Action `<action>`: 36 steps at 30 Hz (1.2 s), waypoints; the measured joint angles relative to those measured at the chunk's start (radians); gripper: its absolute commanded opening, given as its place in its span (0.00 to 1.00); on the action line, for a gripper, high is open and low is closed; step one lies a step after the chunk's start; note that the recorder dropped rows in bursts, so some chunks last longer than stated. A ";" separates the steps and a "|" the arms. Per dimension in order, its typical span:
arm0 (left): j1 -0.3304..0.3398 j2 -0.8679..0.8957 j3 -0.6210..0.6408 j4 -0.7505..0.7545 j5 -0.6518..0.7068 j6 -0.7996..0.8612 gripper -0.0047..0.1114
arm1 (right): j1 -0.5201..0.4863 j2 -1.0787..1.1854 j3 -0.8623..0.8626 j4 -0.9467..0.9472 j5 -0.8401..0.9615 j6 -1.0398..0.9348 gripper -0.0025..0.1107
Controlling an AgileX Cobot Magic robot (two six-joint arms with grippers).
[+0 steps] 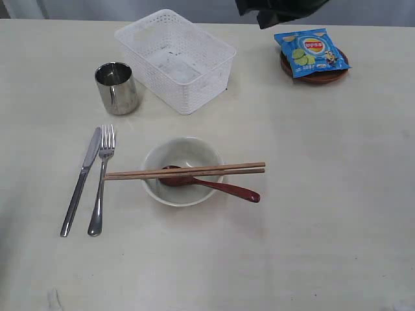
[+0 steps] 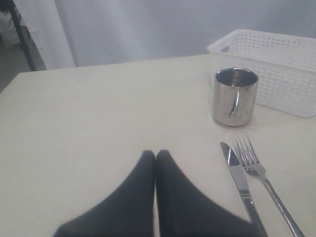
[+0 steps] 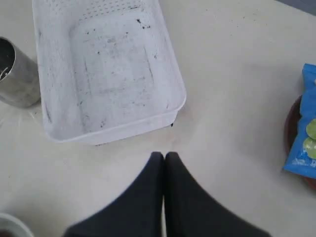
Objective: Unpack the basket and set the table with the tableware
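The white basket (image 1: 175, 58) stands at the back of the table (image 1: 324, 227) with nothing in it. A steel cup (image 1: 117, 88) is just left of it. Knife (image 1: 82, 179) and fork (image 1: 102, 178) lie side by side left of the pale bowl (image 1: 183, 171). Chopsticks (image 1: 185, 171) rest across the bowl, and a reddish-brown spoon (image 1: 211, 186) lies in it. A brown plate (image 1: 316, 73) at the back right carries a blue snack packet (image 1: 310, 52). My left gripper (image 2: 155, 154) is shut and holds nothing, near the knife (image 2: 241, 185). My right gripper (image 3: 164, 155) is shut and holds nothing, beside the basket (image 3: 106, 74).
A dark part of the right arm (image 1: 279, 11) shows at the top edge, above the snack packet. A grey wall or curtain (image 2: 148, 24) rises behind the far table edge.
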 measured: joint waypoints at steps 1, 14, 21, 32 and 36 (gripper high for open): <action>0.000 0.000 0.000 0.000 0.000 0.000 0.04 | 0.000 0.025 -0.030 0.000 0.010 0.000 0.04; 0.000 0.000 0.000 0.000 0.000 0.000 0.04 | 0.000 0.473 -0.539 0.000 0.081 0.017 0.40; 0.000 0.000 0.000 0.000 0.000 0.000 0.04 | 0.000 0.652 -0.672 0.038 0.123 0.017 0.40; 0.000 0.000 0.000 0.000 0.000 0.000 0.04 | -0.055 0.580 -0.672 0.024 0.216 0.008 0.02; 0.000 0.000 0.000 0.000 0.000 0.000 0.04 | -0.171 0.425 -0.672 0.024 0.269 0.008 0.02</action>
